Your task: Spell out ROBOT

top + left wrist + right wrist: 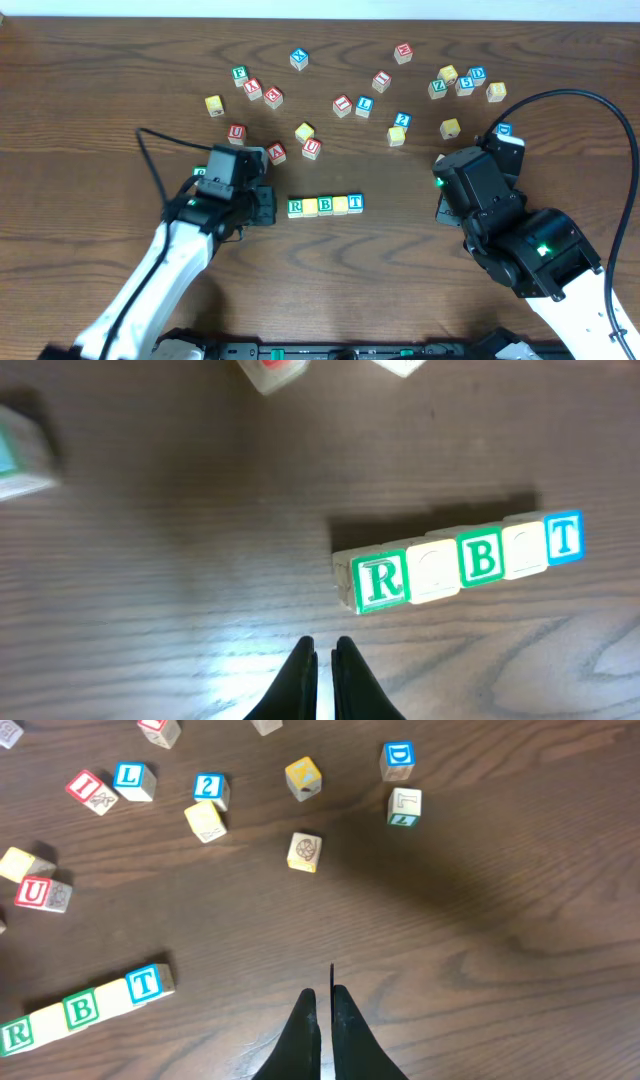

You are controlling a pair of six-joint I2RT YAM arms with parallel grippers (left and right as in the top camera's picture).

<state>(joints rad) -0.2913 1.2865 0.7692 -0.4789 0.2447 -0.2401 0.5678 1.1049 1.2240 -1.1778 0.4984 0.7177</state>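
Reading R, B, T on block row (pixel 460 560), two faces unreadable, left and right jaws closed

a dark wood table (pixel 90 60) carries loose letter blocks. in the overhead view, a blue-lettered block (pixel 299 58) sits toward 12 o'clock and a red-lettered block (pixel 403 52) at 1 o'clock. around 2 o'clock, a cluster of 5 blocks (pixel 465 85) sits close together in yellow, green and blue. at 11 o'clock a green-lettered block (pixel 239 74) lies just beside 2 red blocks (pixel 254 88), with a yellow block (pixel 214 104) at their 8 o'clock. near centre, a red i block (pixel 342 105) sits just beside a blue l block (pixel 364 105), and a blue 2 block (pixel 402 121) lies at its 4 o'clock. in the right wrist view, a blue d block (pixel 397 759) sits at 12 o'clock of a cream block (pixel 404 807).
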